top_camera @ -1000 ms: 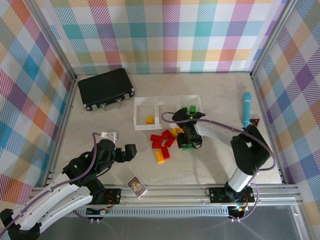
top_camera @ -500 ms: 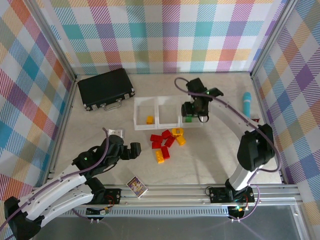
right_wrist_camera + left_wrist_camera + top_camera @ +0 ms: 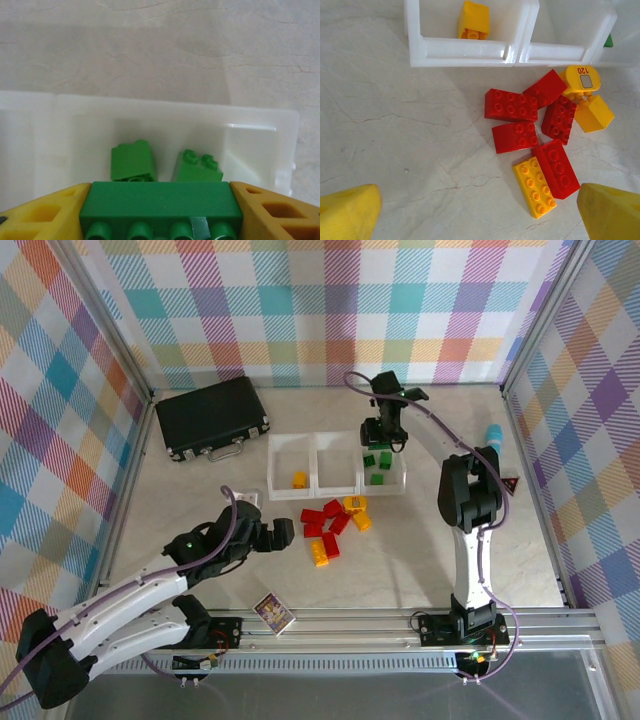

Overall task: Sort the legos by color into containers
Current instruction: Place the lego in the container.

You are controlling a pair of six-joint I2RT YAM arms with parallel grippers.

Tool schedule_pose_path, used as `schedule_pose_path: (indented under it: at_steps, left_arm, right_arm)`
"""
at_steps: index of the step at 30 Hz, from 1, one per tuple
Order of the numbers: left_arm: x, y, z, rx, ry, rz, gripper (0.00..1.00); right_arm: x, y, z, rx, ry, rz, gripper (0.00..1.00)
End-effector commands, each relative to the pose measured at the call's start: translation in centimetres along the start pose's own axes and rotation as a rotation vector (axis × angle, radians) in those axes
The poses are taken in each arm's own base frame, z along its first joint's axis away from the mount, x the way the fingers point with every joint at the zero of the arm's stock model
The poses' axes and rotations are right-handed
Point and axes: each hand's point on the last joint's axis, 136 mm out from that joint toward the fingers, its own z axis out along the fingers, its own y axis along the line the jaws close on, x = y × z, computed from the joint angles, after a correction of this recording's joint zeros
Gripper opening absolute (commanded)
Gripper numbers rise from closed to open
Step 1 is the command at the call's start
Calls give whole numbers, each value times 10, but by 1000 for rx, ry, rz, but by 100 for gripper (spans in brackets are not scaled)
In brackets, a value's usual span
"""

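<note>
Containers [image 3: 313, 464] stand in a joined row. The right gripper [image 3: 384, 438] hangs over the end tray, clamped on a green lego [image 3: 160, 200]. Three more green legos [image 3: 132, 160] lie in that tray, two just ahead of its fingertips. The left gripper [image 3: 283, 531] has its fingers [image 3: 350, 210] wide apart. Just ahead of it lies a touching cluster of red and yellow legos [image 3: 535, 130]. Beyond the cluster, to the gripper's left, a single yellow lego [image 3: 474, 20] rests in a tray.

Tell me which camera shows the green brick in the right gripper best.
The right wrist view: the green brick sits large between the right gripper's yellow fingers, above the tray holding three green bricks. In the top external view the gripper covers it. The left wrist view faces the red and yellow pile.
</note>
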Motion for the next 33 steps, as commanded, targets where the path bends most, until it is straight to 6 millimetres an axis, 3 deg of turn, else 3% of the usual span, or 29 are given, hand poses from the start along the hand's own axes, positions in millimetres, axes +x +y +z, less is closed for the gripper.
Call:
schedule_pose_path:
  at_steps: [1,8,12,15,20,24,26,33]
  left_arm:
    - [-2,-14,3,39,0,-10,100]
    - [11,-23,25,35,40,-14,100]
    - [19,-23,39,-10,68,-34,100]
    - [26,-26,47,-41,100,-25,100]
    - [39,-33,52,-82,143,-5,100]
    - [46,-39,48,-124,140,10,99]
    - [49,-38,48,-154,142,-10,99]
    - [63,-25,47,-264,203,-51,95]
  right_arm:
    - [-12,4,-5,-31,-15,-23,59]
    - [-13,8,-4,-48,8,-22,82]
    - [-13,8,-13,-51,2,-17,86]
    - [-10,9,-28,-68,-13,-3,86]
    - [2,12,-70,-115,-70,29,87]
    - [27,12,-97,-157,-97,69,87]
    - [49,10,-105,-174,-92,96,87]
    - [123,-3,-115,-188,-71,163,87]
